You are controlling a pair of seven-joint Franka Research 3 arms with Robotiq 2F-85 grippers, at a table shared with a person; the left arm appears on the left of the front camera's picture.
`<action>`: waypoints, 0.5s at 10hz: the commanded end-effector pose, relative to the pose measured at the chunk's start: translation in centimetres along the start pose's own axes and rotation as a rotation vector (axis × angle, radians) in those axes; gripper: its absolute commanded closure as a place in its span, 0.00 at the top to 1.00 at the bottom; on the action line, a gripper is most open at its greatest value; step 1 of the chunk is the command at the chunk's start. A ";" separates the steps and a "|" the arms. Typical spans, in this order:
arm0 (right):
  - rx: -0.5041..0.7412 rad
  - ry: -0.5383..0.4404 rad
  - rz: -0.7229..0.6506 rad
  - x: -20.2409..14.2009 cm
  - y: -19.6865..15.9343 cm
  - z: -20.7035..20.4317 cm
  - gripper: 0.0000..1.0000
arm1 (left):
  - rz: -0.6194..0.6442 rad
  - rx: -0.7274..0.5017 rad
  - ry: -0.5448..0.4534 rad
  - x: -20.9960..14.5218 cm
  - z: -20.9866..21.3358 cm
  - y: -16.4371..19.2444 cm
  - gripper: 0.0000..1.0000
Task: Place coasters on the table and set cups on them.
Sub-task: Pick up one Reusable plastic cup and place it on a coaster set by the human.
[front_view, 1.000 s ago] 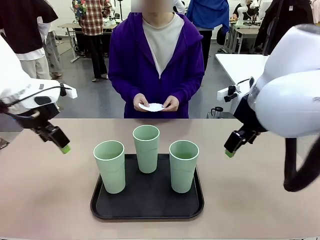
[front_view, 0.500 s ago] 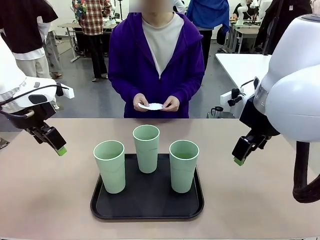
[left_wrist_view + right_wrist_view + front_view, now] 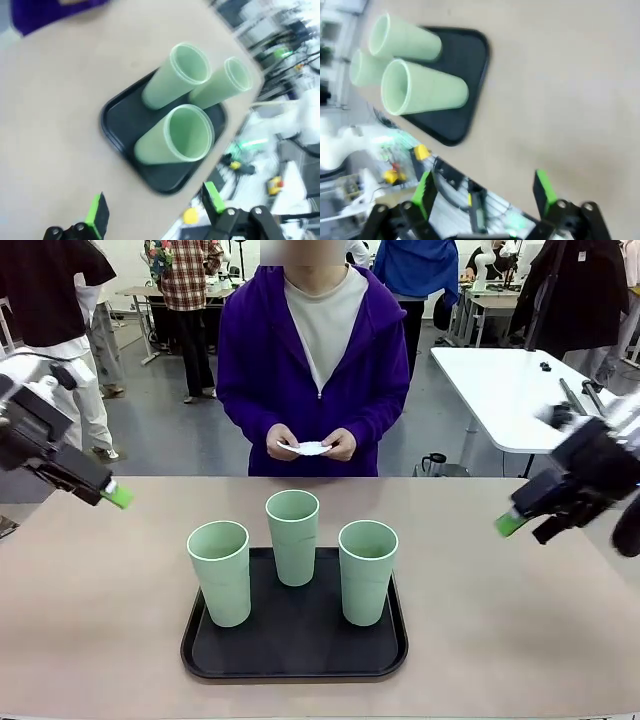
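**A:** Green pads at the left edge: how did the left claw stand?

**B:** It hung over the left end of the tabletop, well apart from the tray. Its own wrist view showed the jaws spread wide, with nothing between them.

**A:** And the cups?

**B:** All three stood upright on the black tray, near the middle of the tabletop. Two were at the near side, left and right, and the third stood farther back between them. None touched another.

**A:** Were the coasters down on the tabletop?

**B:** No. The coasters were at the far side, held in the person's hands in front of a purple jacket, beyond the tabletop's far edge. They looked thin and white with a scalloped rim. How many there were, I could not tell.

**A:** What of the right claw?

**B:** The right claw hung over the right end of the tabletop, also well apart from the tray. Its jaws were spread wide too, and they held nothing.
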State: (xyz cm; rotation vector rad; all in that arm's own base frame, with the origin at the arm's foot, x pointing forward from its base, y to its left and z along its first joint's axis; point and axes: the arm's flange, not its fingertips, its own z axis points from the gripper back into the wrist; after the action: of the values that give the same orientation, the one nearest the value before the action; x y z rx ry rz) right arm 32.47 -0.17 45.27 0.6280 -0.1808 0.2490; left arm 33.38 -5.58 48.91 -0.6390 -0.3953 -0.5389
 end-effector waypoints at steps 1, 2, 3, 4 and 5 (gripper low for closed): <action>0.529 -0.192 -0.248 -3.3 -4.8 -2.6 1.00 | 0.104 -0.455 -0.079 -0.6 -0.5 3.7 1.00; 0.628 -0.203 -0.245 -4.2 -5.5 -2.6 1.00 | 0.143 -0.601 -0.104 -1.7 -0.5 5.3 1.00; 0.697 -0.221 -0.239 -4.9 -6.4 -2.3 1.00 | 0.224 -0.668 -0.065 -2.7 -0.7 7.6 1.00; 0.713 -0.239 -0.255 -5.7 -7.2 -1.9 1.00 | 0.282 -0.667 -0.075 -3.7 -0.6 8.7 1.00; 0.728 -0.254 -0.265 -6.3 -7.6 -1.7 1.00 | 0.333 -0.653 -0.086 -4.9 0.2 9.9 1.00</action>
State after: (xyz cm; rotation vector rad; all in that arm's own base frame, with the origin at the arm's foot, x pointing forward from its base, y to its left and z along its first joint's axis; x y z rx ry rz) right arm 31.88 -7.84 40.36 1.3623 -0.2390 -0.0309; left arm 33.72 1.62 42.34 -1.3744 -0.2347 -0.3897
